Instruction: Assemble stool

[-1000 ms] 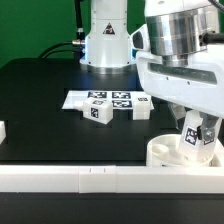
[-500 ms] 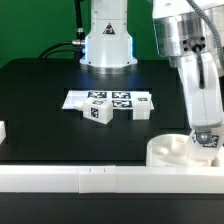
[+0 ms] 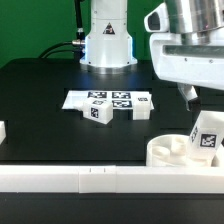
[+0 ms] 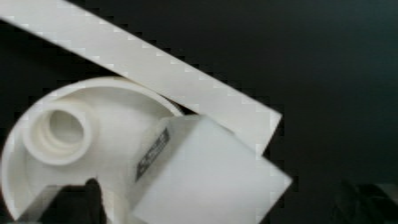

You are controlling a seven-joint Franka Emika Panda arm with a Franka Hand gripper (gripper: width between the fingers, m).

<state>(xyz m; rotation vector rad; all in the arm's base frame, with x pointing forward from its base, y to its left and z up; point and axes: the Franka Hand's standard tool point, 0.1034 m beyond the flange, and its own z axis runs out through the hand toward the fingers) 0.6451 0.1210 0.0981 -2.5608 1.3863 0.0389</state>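
The round white seat (image 3: pixel 170 150) lies at the front right of the black table, against the border rail. A blocky white leg (image 3: pixel 207 134) with a tag on its face stands tilted in the seat's right side, free of any grip. My gripper (image 3: pixel 196 98) hangs just above that leg, with one dark finger (image 3: pixel 188 96) showing. In the wrist view the seat (image 4: pixel 63 130) and the leg (image 4: pixel 214 170) take up the lower left and middle, and the dark fingertips (image 4: pixel 71 200) stand wide on either side of the leg. The gripper is open and holds nothing.
Two loose legs (image 3: pixel 98 112) (image 3: pixel 143 108) lie in front of the marker board (image 3: pixel 110 99) at mid table. The long white rail (image 3: pixel 100 178) runs along the front edge. A small white piece (image 3: pixel 2 130) sits at the exterior view's left edge. The robot base (image 3: pixel 107 40) stands behind.
The gripper was down on the leg in the seat; it has let go and risen. The leg stays standing in the seat.
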